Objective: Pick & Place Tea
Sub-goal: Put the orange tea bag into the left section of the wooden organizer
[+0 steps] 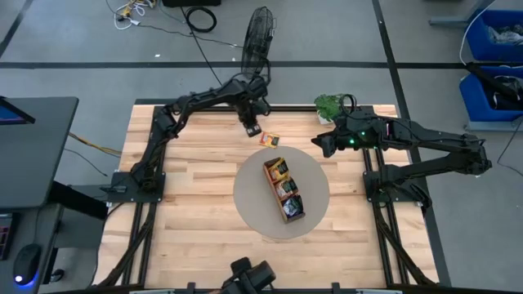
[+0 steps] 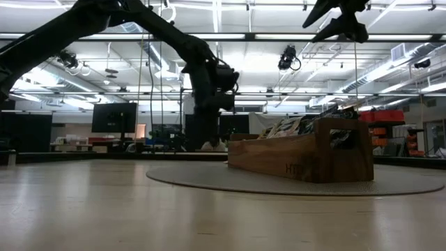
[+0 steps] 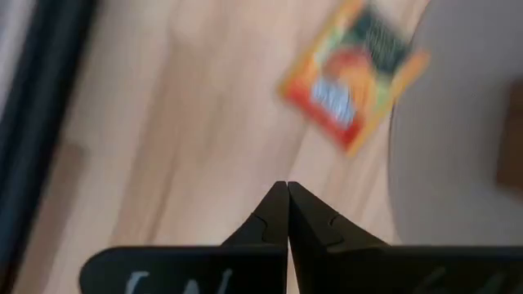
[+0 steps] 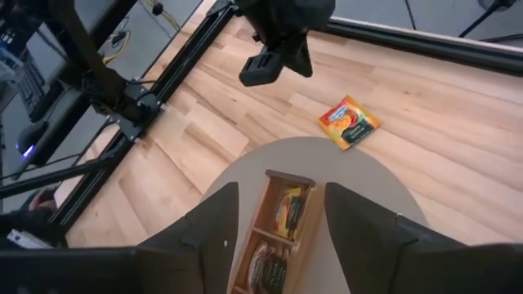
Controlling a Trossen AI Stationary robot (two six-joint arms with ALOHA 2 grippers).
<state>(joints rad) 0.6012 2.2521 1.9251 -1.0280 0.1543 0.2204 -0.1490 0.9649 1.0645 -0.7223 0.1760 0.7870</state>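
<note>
An orange-yellow tea sachet (image 1: 270,140) lies flat on the wooden table, just off the far rim of the round grey mat (image 1: 245,192); it also shows in the wrist views (image 3: 353,75) (image 4: 349,121). My left gripper (image 1: 252,129) (image 3: 288,189) points down beside it, toward the far left of it, shut with nothing between its fingers. A brown wooden tray (image 1: 283,190) with several sachets in its compartments stands on the mat. My right gripper (image 4: 282,200) (image 1: 320,143) waits open, raised over the mat's far right.
A green object (image 1: 329,104) sits at the table's far edge near the right arm. A fan (image 1: 260,37) stands beyond the far edge. Bare wood lies left of and in front of the mat. In the low view the tray (image 2: 306,157) stands right of centre.
</note>
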